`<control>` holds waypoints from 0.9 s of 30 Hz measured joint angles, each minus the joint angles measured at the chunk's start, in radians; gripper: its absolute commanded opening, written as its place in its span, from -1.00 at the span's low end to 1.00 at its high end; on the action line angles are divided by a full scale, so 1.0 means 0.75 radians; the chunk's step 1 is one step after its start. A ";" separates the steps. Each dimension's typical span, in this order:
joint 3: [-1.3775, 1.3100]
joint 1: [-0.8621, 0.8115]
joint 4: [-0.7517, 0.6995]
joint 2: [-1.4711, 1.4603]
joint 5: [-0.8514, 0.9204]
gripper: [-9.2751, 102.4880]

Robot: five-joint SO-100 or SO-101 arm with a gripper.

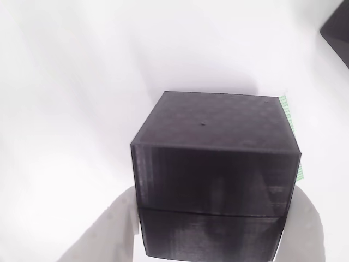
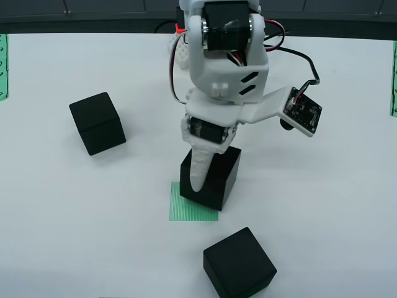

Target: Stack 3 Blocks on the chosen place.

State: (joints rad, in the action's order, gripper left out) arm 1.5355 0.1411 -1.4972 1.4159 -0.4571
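Black cube [image 2: 211,177] pinched between the white fingers of the gripper [image 2: 208,186], over the far right part of the striped green patch [image 2: 189,210].
Shift it toward the patch centre and square it before releasing; matte faces, sharp edges. Two more cubes [image 2: 97,123] [image 2: 239,263] sit well apart.

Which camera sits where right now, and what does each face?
View riding on the tool: behind the white fingers, looking down at the held block; green patch peeks out behind.
View from above: fixed overhead, facing the table, arm and tool.
Shared: that block and patch.
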 measured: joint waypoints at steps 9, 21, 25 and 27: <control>-0.137 -0.112 -0.029 -0.127 0.270 -0.41; -0.245 -0.143 -0.041 -0.217 0.481 -0.41; -0.247 -0.147 -0.049 -0.227 0.495 -0.41; -0.247 -0.149 -0.049 -0.233 0.499 -0.41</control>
State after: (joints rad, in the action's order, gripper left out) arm 1.3499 0.0291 -1.5340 1.2410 -0.0828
